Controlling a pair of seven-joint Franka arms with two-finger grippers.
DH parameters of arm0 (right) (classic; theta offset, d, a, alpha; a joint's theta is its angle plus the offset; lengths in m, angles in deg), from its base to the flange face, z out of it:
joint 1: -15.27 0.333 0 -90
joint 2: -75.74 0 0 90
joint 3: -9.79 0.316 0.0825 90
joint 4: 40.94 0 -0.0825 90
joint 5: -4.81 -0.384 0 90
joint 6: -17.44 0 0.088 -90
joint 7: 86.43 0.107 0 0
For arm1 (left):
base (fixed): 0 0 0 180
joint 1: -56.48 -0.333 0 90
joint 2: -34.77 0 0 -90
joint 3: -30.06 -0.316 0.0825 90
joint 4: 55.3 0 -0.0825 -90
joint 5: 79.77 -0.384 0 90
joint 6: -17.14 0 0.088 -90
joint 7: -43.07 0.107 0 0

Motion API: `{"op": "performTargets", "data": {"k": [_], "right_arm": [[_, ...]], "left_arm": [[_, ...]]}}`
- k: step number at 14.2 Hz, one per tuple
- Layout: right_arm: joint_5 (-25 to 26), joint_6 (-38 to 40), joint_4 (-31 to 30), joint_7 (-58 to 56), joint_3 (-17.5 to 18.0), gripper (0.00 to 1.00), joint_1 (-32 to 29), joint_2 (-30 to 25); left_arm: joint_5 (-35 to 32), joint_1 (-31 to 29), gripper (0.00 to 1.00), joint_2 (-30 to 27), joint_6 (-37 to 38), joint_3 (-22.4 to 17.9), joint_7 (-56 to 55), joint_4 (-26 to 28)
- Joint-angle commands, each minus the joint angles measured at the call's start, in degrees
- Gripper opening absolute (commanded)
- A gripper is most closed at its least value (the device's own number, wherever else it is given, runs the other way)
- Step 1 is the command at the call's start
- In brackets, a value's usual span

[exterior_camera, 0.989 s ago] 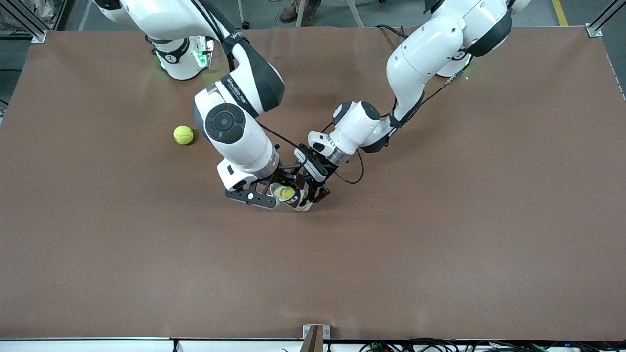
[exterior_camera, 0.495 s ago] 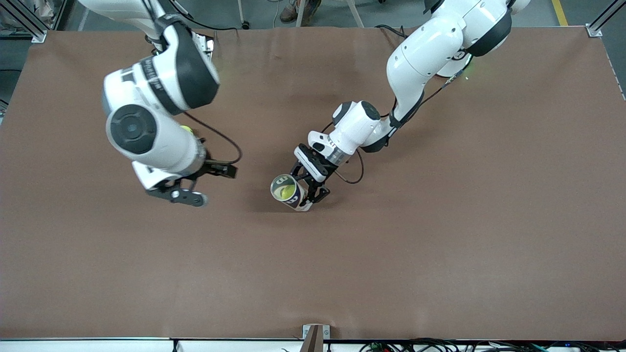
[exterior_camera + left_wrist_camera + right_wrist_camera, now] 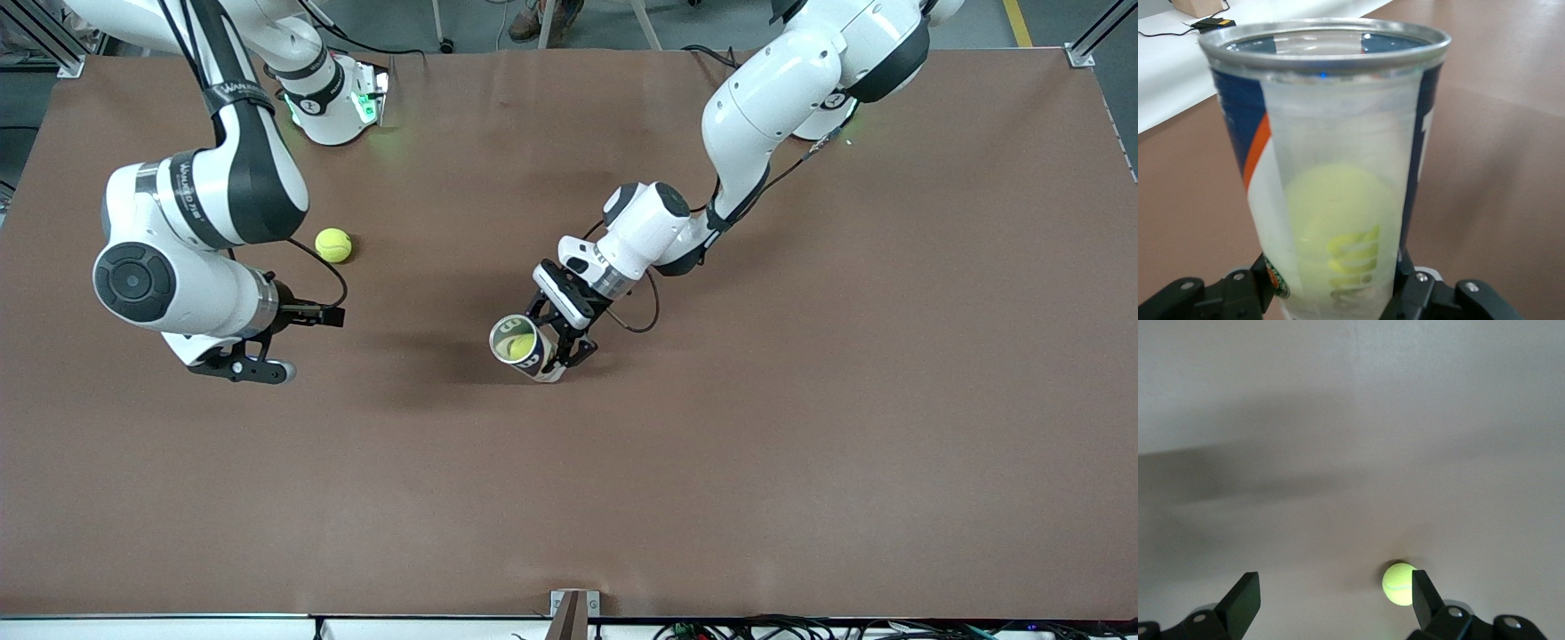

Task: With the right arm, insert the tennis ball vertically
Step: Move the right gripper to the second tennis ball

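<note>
Right gripper (image 3: pixel 258 351) swung clear of the clear cylindrical can (image 3: pixel 524 348).

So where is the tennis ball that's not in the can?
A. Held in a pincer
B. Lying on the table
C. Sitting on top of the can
B. The loose tennis ball lies on the brown table, apart from the can and with nothing gripping it.

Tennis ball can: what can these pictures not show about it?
- Can base: front view, hidden by left gripper; left wrist view, cut by the edge.
- Ball inside: blurred through plastic; how many lie beneath, unclear.
- Label text: too small.
</note>
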Motion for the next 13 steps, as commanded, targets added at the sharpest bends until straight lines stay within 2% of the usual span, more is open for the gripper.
{"op": "performTargets", "data": {"k": [1,4,7,9,13], "right_arm": [[1.25,-6.51,-12.01,-3.05,0.91,1.00,-1.66,-6.56],[1.42,-12.85,-23.35,-5.33,0.91,1.00,-2.63,-12.09],[1.42,-14.43,-30.30,-11.48,0.99,1.00,-4.91,-15.35],[1.42,-18.20,-35.31,-13.33,0.91,1.00,-5.27,-17.02],[1.42,-20.15,-40.42,-18.09,0.99,1.00,-7.46,-18.34]], "left_arm": [[0.16,-0.30,0.69,0.38,-0.95,1.51,-0.61,-0.37],[0.25,-0.39,0.69,0.55,-0.95,2.05,-0.79,-0.63],[0.25,-0.39,0.69,0.73,-1.04,2.05,-0.88,-0.54],[0.25,-0.30,0.69,1.16,-0.95,2.05,-0.88,-0.63],[0.25,-0.30,0.69,1.61,-0.95,2.05,-0.88,-0.72]]}}
